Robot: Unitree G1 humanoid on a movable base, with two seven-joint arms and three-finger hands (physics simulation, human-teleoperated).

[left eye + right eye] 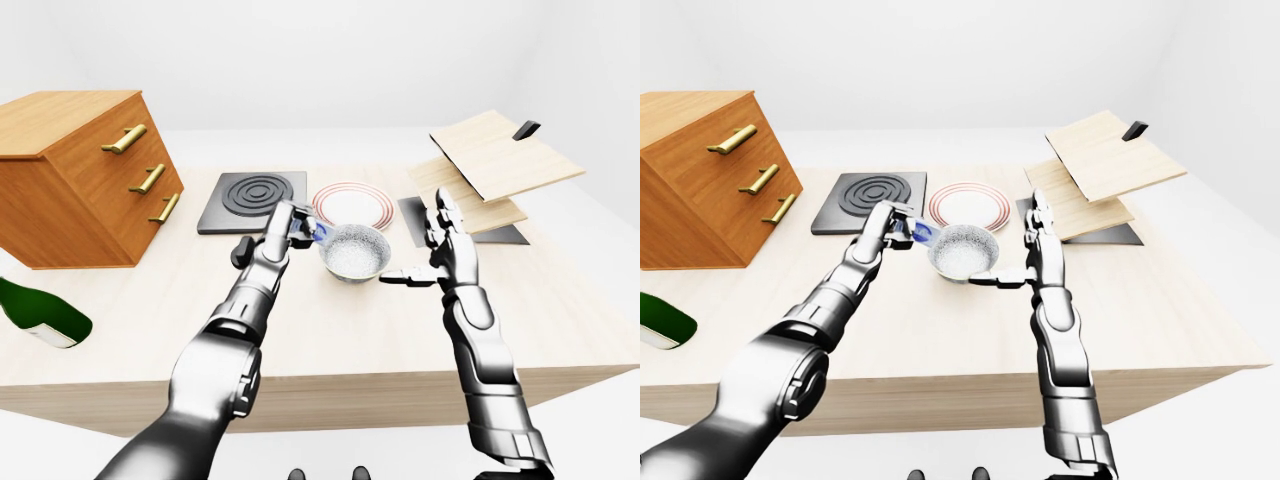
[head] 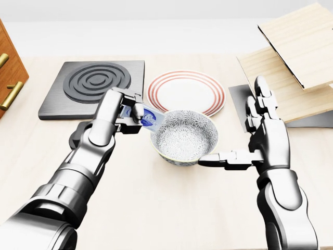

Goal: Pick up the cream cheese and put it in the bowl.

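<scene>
While the left robot hand (image 2: 122,117) is closed around the cream cheese (image 2: 151,119), the packet hangs tilted just over the left rim of the bowl (image 2: 184,136), above the counter (image 2: 156,208). Its fingers press the packet on both sides. The right robot hand (image 2: 260,140) is wide open, fingers straight up and the thumb pointing left, its tip just beside the right side of the bowl; whether it touches, I cannot tell. It holds nothing. On the counter I count one bowl, one plate (image 2: 186,92), one hob (image 2: 97,86), one drawer chest (image 1: 80,175) with three handles, one bottle (image 1: 40,312) lying down, and two wooden boards (image 2: 291,67).
</scene>
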